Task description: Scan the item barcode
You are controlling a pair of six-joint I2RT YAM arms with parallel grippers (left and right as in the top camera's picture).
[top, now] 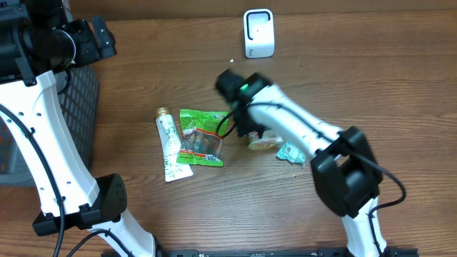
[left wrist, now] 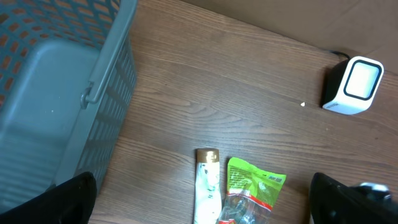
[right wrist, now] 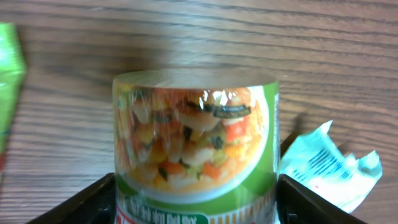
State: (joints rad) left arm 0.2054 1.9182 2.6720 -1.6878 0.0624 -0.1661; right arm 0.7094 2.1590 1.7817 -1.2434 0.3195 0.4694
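Green-rimmed food can [right wrist: 196,143] sits mid-tabletop [top: 357,71], well apart from the barcode scanner [top: 258,33], with the right claw [right wrist: 196,202] straddling it wide; whether it actually pinches, I cannot tell. Slick wrap under a loose hold could let the can slip during lifting. Left claw [left wrist: 202,199] gapes wide, empty.

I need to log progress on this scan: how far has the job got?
Nothing looks scanned yet: the scanner stands alone, with no item before it. In hand: the right gripper straddles the food can beside the teal packet; a firm grip cannot be confirmed. Left: lift it and turn its barcode, not visible here, to the scanner.
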